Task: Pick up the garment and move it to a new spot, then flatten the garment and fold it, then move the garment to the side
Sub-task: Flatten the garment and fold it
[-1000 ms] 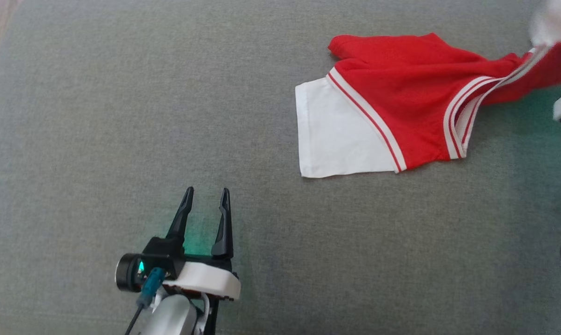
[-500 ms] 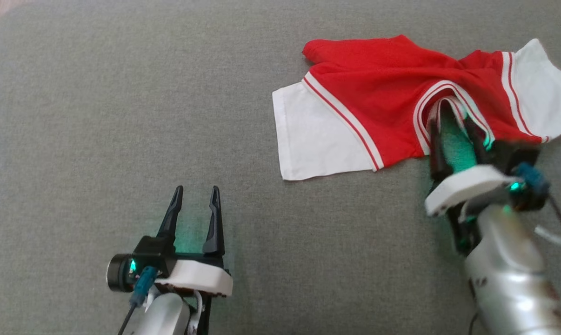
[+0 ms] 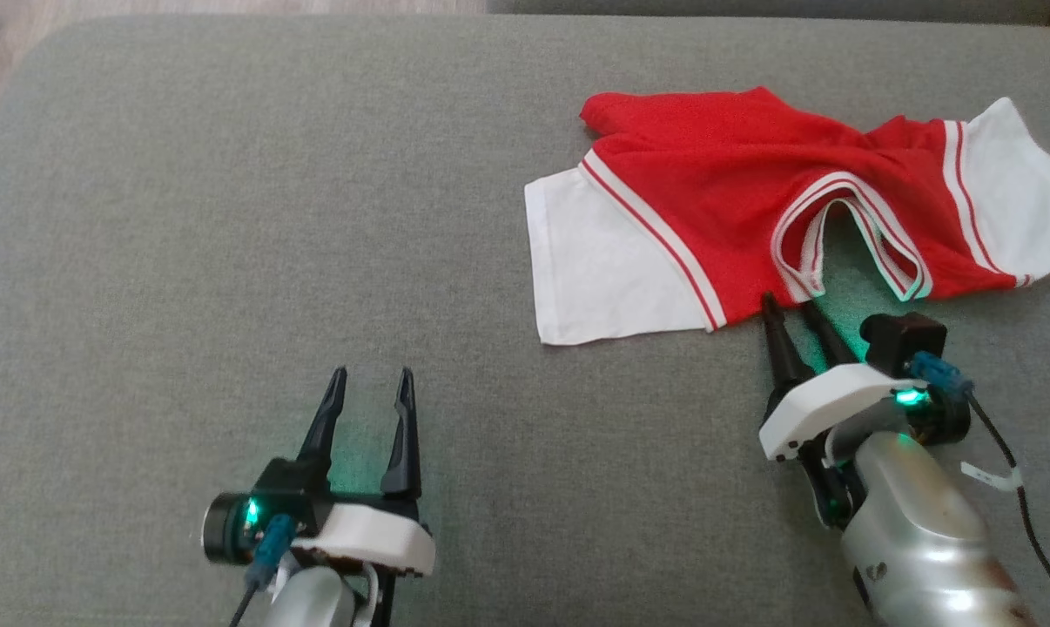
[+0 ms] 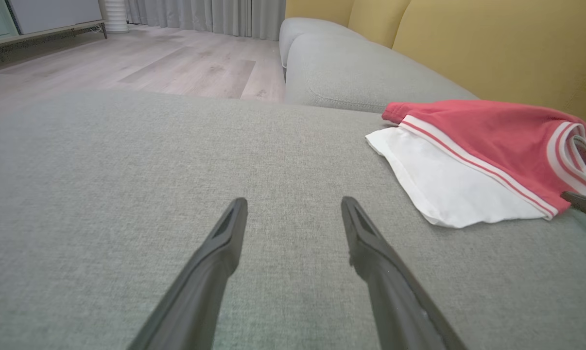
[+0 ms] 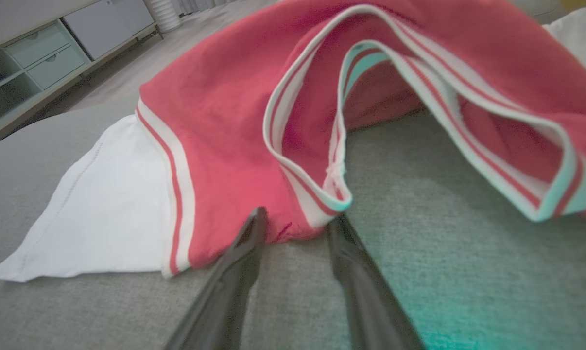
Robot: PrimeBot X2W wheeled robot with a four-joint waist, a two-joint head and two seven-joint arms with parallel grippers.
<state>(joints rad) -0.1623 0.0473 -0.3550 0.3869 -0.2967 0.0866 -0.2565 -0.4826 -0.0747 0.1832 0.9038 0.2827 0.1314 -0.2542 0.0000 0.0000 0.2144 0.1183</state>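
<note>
The garment (image 3: 734, 200) is a red top with white sleeves and a striped collar, lying rumpled on the grey sofa cushion (image 3: 229, 218) at the upper right. My right gripper (image 3: 790, 305) sits at its near edge just below the collar, jaws narrowed but still apart. In the right wrist view the garment's (image 5: 225, 121) red hem lies between the tips of the right gripper (image 5: 298, 218). My left gripper (image 3: 370, 373) stands open over bare cushion at the lower left, well clear of the garment (image 4: 473, 155). Nothing is between the fingers of the left gripper (image 4: 293, 201).
Yellow back cushions (image 4: 492, 43) rise behind the seat, and another grey seat cushion (image 4: 351, 73) continues beyond. Wooden floor (image 4: 142, 63) lies past the cushion's far edge, with a low cabinet (image 5: 45, 53) there. A cable (image 3: 1012, 479) trails from the right wrist.
The right gripper has drawn back from inside the collar loop to the garment's near hem, and its jaws have narrowed. The head view shifted slightly. The left gripper stayed put.
</note>
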